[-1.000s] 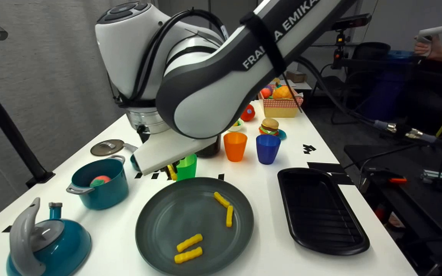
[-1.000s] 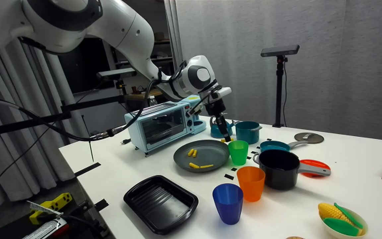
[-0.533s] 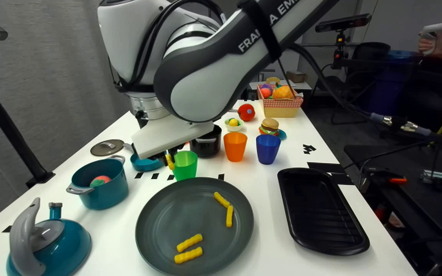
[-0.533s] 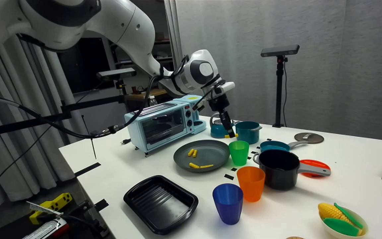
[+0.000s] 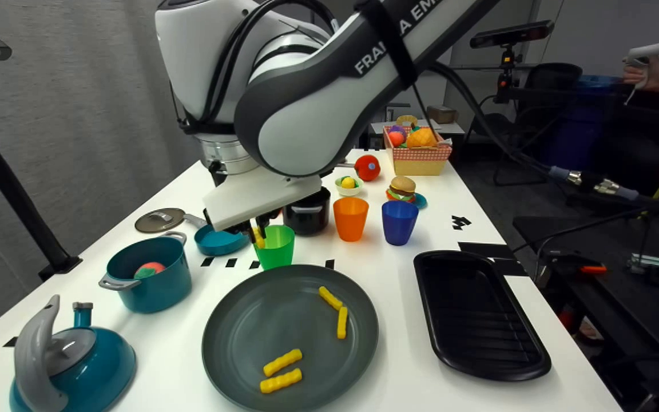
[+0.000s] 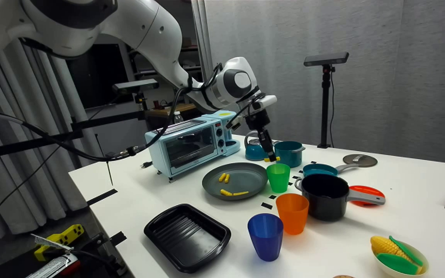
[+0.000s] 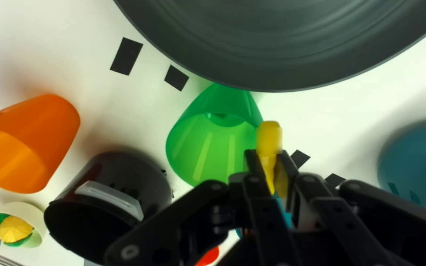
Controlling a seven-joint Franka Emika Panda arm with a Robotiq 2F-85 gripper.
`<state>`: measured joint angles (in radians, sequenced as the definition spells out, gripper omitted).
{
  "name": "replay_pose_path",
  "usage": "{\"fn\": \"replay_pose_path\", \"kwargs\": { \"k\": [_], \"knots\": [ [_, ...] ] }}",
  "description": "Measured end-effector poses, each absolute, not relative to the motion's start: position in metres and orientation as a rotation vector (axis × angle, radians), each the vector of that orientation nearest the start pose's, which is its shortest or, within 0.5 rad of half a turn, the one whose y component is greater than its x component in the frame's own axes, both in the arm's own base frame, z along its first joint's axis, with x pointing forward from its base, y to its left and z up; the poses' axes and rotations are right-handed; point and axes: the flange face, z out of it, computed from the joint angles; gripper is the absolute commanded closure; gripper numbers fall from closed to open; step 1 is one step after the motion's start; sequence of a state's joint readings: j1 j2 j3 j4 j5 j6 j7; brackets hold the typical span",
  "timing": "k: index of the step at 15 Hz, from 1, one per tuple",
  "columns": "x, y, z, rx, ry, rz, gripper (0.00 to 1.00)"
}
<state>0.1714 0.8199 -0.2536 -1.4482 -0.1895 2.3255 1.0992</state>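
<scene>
Pincer [image 7: 268, 155], clenched on one yellow ridged stick [image 7: 269, 138], held aloft at its tips. Just beside it: green plastic cup [image 7: 202, 147], mouth upward, contact unclear; farther out, dark grey round plate [image 7: 268, 75] with four like sticks [image 5: 281, 381]. Step, as judged: stick secured, not yet released; next move calls for steady hold and rim clearance.

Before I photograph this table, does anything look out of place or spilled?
Nothing stands out: the green cup, orange cup and blue cup stand upright, four yellow sticks lie on the gray plate, and the gripper holds another stick.
</scene>
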Motion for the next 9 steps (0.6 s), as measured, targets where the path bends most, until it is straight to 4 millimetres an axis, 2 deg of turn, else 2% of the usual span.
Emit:
{"fn": "replay_pose_path", "kwargs": {
  "k": [9],
  "knots": [
    [0.726,-0.046,0.211,-2.980,1.619,-0.336,0.96]
  ]
}}
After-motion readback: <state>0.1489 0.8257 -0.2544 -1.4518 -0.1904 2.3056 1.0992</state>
